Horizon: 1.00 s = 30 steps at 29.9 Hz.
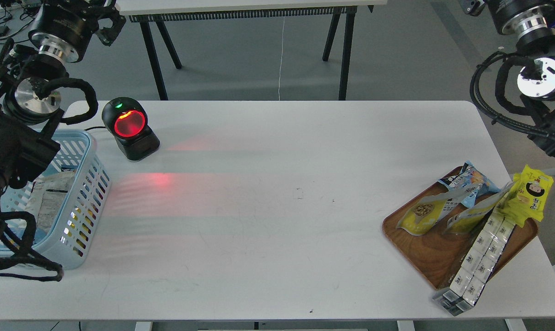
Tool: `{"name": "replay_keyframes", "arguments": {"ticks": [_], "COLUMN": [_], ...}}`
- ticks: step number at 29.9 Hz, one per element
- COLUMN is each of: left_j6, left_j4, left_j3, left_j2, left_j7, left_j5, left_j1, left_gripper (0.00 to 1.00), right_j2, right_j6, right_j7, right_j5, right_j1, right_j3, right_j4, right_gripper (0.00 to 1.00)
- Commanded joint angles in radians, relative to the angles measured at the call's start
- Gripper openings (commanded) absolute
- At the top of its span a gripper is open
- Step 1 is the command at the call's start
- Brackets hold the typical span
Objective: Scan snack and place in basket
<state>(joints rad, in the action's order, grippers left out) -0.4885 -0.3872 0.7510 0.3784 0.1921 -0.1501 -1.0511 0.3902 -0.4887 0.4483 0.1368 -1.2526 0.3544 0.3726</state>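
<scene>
Lying on grainy wooden tray [424, 257]: glossy, perhaps crinkled, snack [425, 214].

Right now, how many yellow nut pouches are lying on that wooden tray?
2, side by side on the wooden tray: the snack at its left edge, and a second yellow pouch right of it, partly covered. Others may be hidden beneath.

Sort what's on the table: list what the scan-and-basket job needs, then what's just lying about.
Needed: snack on the wooden tray; scanner, lit red; basket.

Lying about: blue snack bag; yellow cartoon-face packet; silver multipack overhanging the tray.
</scene>
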Motion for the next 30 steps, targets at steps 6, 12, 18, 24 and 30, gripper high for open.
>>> {"name": "replay_keyframes", "arguments": {"ticks": [6,12,18,24,30], "left_j6": [0.000,0.000,0.000,0.000,0.000], "left_j4": [-0.001,-0.001,-0.001,-0.001,-0.001], "left_j3": [0.004,0.002,-0.002,-0.004,-0.005], "left_j2": [0.023,0.028,0.030,0.034,0.050], "left_j7": [-0.003,-0.002,0.000,0.000,0.000], "left_j5": [0.000,0.001,0.001,0.001,0.001], "left_j1": [-0.003,-0.007,-0.007,-0.004,-0.010], "left_gripper": [1.00,1.00,1.00,1.00,1.00], "right_j2": [0.140,0.234,0.309,0.380,0.397], "right_j6": [0.000,0.000,0.000,0.000,0.037], "right_j7": [0.006,0.004,0.013,0.040,0.040], "right_j5": [-0.360,-0.724,-1.055,-1.394,-1.681], "right_j1": [-0.185,-0.289,-0.415,-0.521,-0.594], "right_j3": [-0.198,-0.349,-0.524,-0.647,-0.810], "right_j4": [0.300,0.642,0.908,1.107,1.235], "right_gripper": [0.99,0.98,0.98,0.98,0.94]}}
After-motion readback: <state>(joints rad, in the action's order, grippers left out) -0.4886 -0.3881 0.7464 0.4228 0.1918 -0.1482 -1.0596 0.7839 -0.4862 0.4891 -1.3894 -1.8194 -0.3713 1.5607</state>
